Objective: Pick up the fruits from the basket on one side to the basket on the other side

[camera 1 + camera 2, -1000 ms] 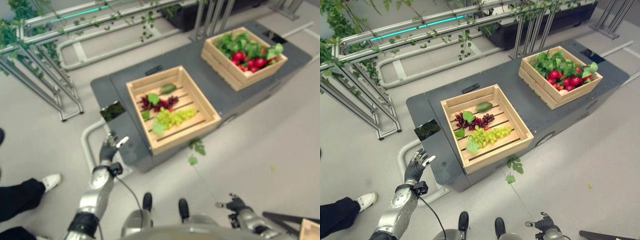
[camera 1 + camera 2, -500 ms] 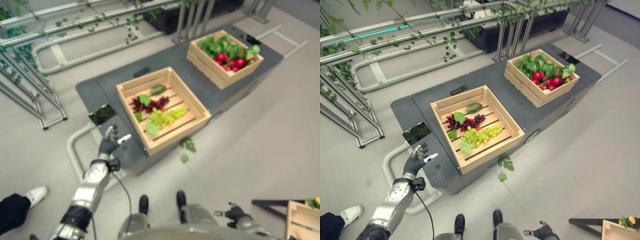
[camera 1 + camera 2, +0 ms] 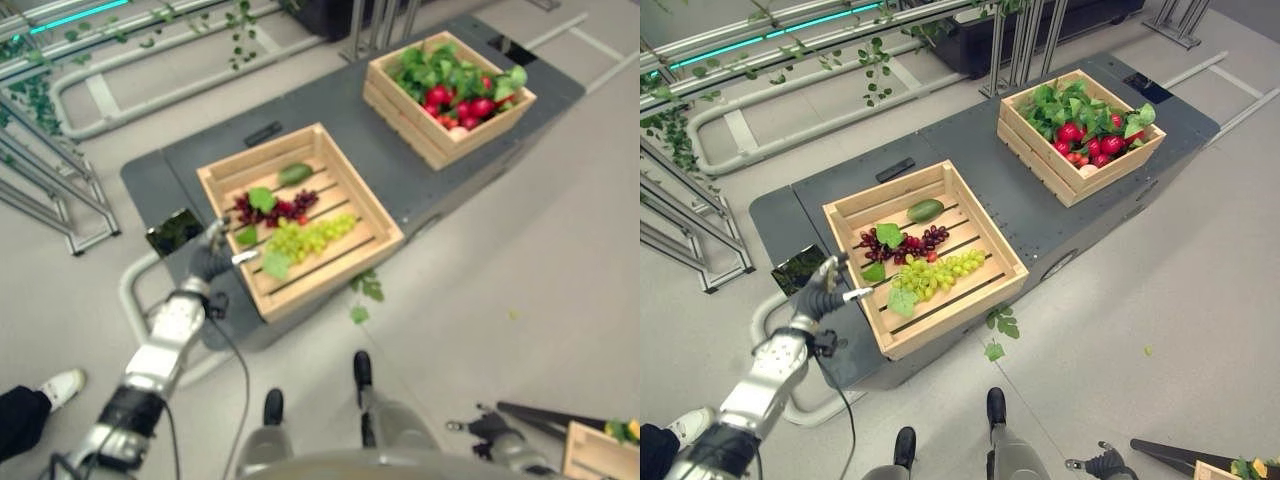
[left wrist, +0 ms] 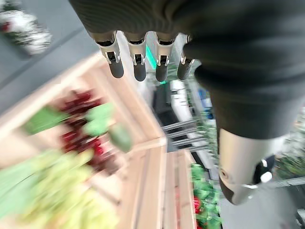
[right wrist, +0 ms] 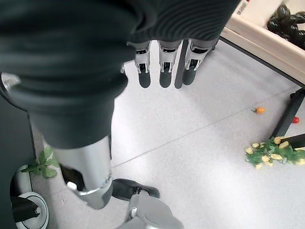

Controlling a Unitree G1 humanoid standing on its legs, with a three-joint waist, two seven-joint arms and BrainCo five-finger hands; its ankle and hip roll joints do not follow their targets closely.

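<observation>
A wooden crate (image 3: 955, 318) on the near end of the platform holds green grapes (image 3: 940, 272), dark purple grapes (image 3: 908, 242), a green oval fruit (image 3: 925, 210) and loose leaves. A second crate (image 3: 1115, 172) farther right is filled with red fruits (image 3: 1095, 140) among green leaves. My left hand (image 3: 822, 290) hovers open at the near crate's left rim, fingers (image 4: 138, 62) straight and pointing over the grapes, holding nothing. My right hand (image 3: 492, 430) hangs low at the lower right, open, its fingers (image 5: 164, 67) over bare floor.
Both crates rest on a dark grey platform (image 3: 980, 160) with a small dark screen (image 3: 798, 270) at its left corner. Metal rails with vines (image 3: 700, 170) run behind. Another crate (image 3: 600, 450) stands at the lower right. A person's white shoe (image 3: 60, 385) is at the lower left.
The camera has shifted. My left hand has moved forward and right, from beside the platform's corner up to the near crate's left rim. The right hand stays low.
</observation>
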